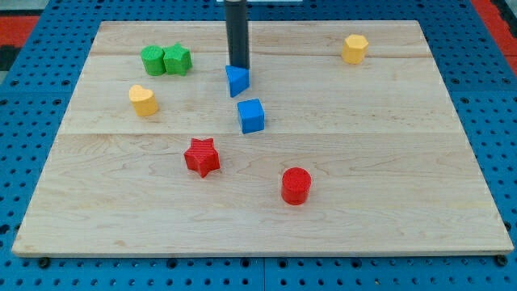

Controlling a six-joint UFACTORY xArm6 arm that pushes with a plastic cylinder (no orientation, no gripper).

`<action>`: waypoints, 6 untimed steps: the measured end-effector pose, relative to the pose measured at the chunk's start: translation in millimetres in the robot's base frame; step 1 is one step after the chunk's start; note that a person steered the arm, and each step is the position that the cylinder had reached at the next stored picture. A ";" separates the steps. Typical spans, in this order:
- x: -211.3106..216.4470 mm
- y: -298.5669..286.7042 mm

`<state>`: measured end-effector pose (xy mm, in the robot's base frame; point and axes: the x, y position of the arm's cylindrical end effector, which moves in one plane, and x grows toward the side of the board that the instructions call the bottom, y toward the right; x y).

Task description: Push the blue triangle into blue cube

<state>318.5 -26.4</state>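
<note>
Sitting just left of board centre, toward the far side, the blue triangle point(237, 81) has my tip point(238, 67) right at its far edge, touching or all but touching; can't tell which. Rod comes straight down from the view's top. No jaws on this rig, so nothing to report as apart or together, just the bare rod end.

Blue cube point(251, 115) is just near-right of the triangle, a thin gap between them, not touching. Tip, triangle and cube line up roughly far-to-near, slanting slightly right.

Further out:
- Red star point(202, 157) near-left of the cube, well apart from it.
- Red cylinder point(296, 185) near-right of the cube, nearest block to the view's bottom.
- Yellow heart point(143, 99) left of the cube, near the board's left side.
- 2 green blocks, far-left: green round block point(153, 60) and green block point(177, 59), touching side by side, left of the rod. Exact shapes unclear.
- Yellow hexagon point(354, 48) far-right, alone.

All on the wooden board point(388, 202), which lies on a blue perforated surface point(24, 105).
</note>
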 end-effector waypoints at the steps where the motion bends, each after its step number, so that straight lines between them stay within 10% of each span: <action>1: 28.5 -9.9; 2: -17.1 -9.4; 6: 124.9 -117.9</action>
